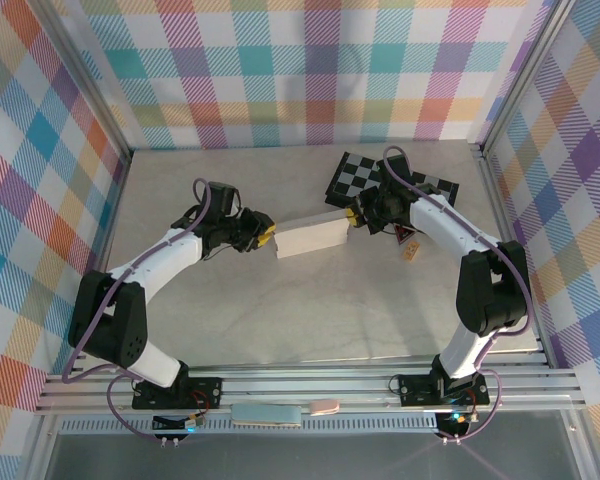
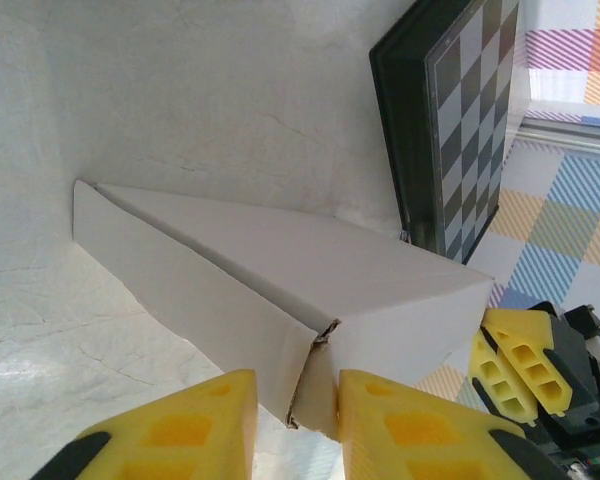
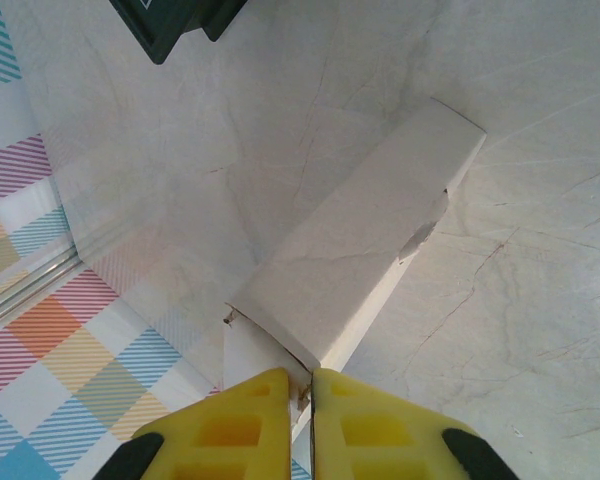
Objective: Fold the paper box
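The paper box (image 1: pixel 310 238) is a white, shallow, folded-up cardboard shape held up above the table between the two arms. My left gripper (image 1: pixel 268 237) is at its left end. In the left wrist view the yellow fingers (image 2: pixel 410 425) straddle the corner flap of the box (image 2: pixel 280 270). One finger touches the flap and a narrow gap shows at the other, so the left gripper (image 2: pixel 298 385) is open. My right gripper (image 1: pixel 352 218) is at the box's right end. In the right wrist view the right gripper (image 3: pixel 302 380) is shut on a thin end flap of the box (image 3: pixel 360 250).
A black-and-grey chequered board (image 1: pixel 355 178) lies just behind the right gripper, close to the box, and shows as the board (image 2: pixel 470 130) in the left wrist view. A small tan tag (image 1: pixel 412 248) lies by the right arm. Plaid walls and an aluminium frame enclose the table.
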Controlling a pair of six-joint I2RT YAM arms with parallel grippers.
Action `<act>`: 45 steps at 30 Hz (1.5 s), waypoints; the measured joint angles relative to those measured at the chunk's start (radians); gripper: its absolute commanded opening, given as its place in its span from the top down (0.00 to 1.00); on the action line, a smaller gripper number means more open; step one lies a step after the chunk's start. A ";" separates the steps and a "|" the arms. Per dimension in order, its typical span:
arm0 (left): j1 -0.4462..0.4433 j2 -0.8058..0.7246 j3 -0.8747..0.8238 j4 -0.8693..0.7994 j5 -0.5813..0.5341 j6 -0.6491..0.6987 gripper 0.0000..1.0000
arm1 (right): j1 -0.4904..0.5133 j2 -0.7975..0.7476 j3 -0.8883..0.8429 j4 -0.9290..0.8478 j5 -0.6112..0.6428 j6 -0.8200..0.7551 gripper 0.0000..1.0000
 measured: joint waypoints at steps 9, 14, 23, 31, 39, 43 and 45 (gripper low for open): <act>-0.003 0.000 -0.024 0.044 0.013 0.025 0.89 | 0.001 0.000 0.000 -0.003 0.004 0.002 0.74; -0.004 0.000 -0.026 0.049 0.016 0.033 0.92 | 0.047 -0.034 -0.024 -0.027 0.107 0.037 0.38; -0.008 0.000 -0.025 0.048 0.016 0.054 0.92 | 0.232 -0.074 -0.024 0.027 0.243 0.180 0.23; -0.021 0.000 -0.016 0.025 0.015 0.077 0.93 | 0.235 0.050 -0.002 0.097 0.260 0.228 0.23; -0.050 -0.023 -0.014 -0.038 0.016 0.115 0.92 | 0.233 0.015 -0.114 0.144 0.213 0.222 0.25; -0.094 -0.028 -0.027 -0.096 0.005 0.135 0.78 | 0.227 -0.051 -0.253 0.156 0.165 0.185 0.23; -0.112 -0.028 -0.056 -0.111 0.004 0.140 0.76 | 0.227 -0.052 -0.306 0.163 0.134 0.171 0.23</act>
